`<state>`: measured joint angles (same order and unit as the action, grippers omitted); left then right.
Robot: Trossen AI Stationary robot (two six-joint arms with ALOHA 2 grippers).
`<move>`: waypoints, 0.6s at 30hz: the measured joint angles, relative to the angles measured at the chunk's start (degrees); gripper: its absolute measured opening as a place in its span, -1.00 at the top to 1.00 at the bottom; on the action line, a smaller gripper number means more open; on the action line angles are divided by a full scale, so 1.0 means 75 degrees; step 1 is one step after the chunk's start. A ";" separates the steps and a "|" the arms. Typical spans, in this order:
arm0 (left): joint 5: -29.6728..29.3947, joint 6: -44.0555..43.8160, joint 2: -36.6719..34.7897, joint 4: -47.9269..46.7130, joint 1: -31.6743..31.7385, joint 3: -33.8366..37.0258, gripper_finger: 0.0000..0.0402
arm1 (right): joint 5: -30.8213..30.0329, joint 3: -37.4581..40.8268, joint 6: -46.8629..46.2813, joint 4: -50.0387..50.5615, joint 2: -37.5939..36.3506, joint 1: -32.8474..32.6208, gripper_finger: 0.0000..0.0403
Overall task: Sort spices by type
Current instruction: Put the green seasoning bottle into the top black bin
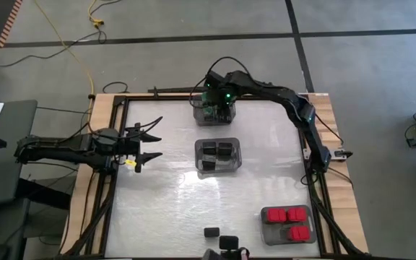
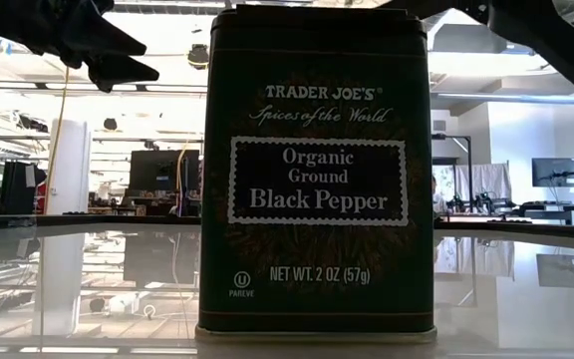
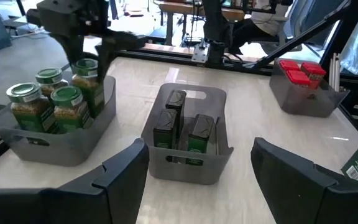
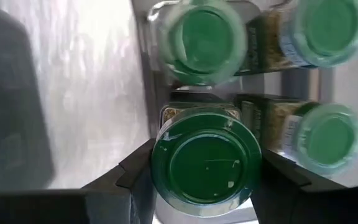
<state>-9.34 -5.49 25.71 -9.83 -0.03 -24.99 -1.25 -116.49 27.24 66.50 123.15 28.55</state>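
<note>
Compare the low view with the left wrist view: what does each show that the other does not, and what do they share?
Only the low view shows the label of a black pepper tin standing close to the camera, filling the frame. Only the left wrist view shows three grey bins: green-capped jars with the right hand above them, black tins in the middle bin, red-capped jars farthest off, plus the left hand, open. Both show the tabletop and the room behind.

At the frame's left, a grey bin holds green-capped jars, the right gripper above them. The centre bin holds black tins; the upper-right bin holds red-capped jars.
</note>
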 joint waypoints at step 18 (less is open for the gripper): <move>-0.0105 -0.0164 0.0020 0.0018 0.0000 0.0003 -0.35 | 0.0440 0.0486 0.0360 -0.0466 0.0309 0.0238 -0.10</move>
<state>-10.13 -6.72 25.87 -9.69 -0.03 -24.97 2.05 -112.84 29.94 63.00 125.47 30.34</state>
